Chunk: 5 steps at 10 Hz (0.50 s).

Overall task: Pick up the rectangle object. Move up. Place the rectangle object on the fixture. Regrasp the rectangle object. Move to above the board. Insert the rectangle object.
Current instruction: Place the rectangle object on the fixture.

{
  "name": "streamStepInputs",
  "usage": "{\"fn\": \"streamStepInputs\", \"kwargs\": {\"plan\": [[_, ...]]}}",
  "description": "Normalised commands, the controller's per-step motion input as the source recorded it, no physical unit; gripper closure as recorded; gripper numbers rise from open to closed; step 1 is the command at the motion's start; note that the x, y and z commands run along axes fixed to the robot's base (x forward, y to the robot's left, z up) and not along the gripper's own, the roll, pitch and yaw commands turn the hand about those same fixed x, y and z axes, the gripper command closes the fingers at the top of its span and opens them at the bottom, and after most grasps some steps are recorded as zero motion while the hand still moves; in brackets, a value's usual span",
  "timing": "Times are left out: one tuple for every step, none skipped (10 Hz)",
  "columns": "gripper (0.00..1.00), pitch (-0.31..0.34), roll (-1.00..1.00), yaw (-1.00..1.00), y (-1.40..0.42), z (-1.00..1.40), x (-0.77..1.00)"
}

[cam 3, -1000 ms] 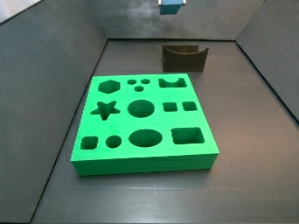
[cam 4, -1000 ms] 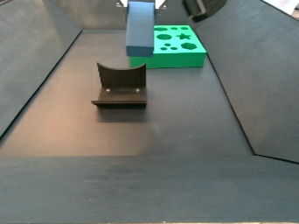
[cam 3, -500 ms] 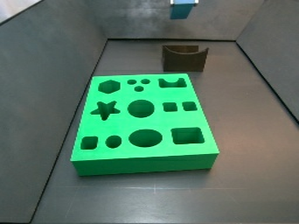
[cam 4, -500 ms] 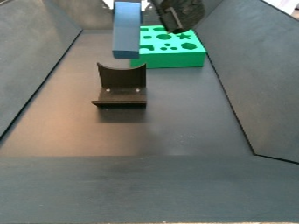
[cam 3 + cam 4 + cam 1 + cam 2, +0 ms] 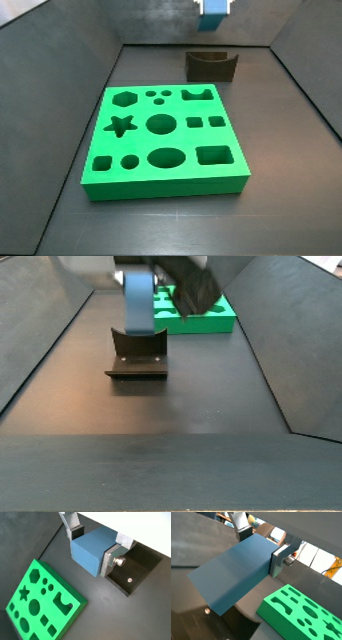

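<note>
My gripper point(image 5: 92, 545) is shut on the rectangle object point(image 5: 89, 552), a light blue-grey block held between the silver fingers point(image 5: 109, 559). Both wrist views show this grip, and the block fills much of a wrist view point(image 5: 236, 573). In a side view the block point(image 5: 138, 301) hangs upright just above the notch of the dark fixture point(image 5: 136, 356); I cannot tell whether it touches. In a side view only the block point(image 5: 214, 9) and the fingertips show, above the fixture point(image 5: 211, 65). The green board point(image 5: 163, 140) with its cutouts lies flat on the floor.
The board also shows in a wrist view point(image 5: 39, 607), a wrist view point(image 5: 304, 612) and a side view point(image 5: 203, 316), beyond the fixture. Dark sloping walls point(image 5: 287, 336) enclose the grey floor on both sides.
The gripper has carried the block from over the board's end towards the fixture and lower; it now hangs right over the notch.
</note>
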Motion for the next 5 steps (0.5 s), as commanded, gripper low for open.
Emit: {"fn": "streamStepInputs", "kwargs": {"plan": [[1.00,0.306,-0.79,-0.14,0.14,-1.00,0.17],[1.00,0.253,-0.57,-0.21,0.14,-1.00,0.18],[1.00,0.203,-0.42,-0.25,0.14,-1.00,0.19],[1.00,0.170,-0.32,-0.26,0.14,-1.00,0.19],[1.00,0.068,-0.19,-0.26,0.14,-1.00,0.20]]}}
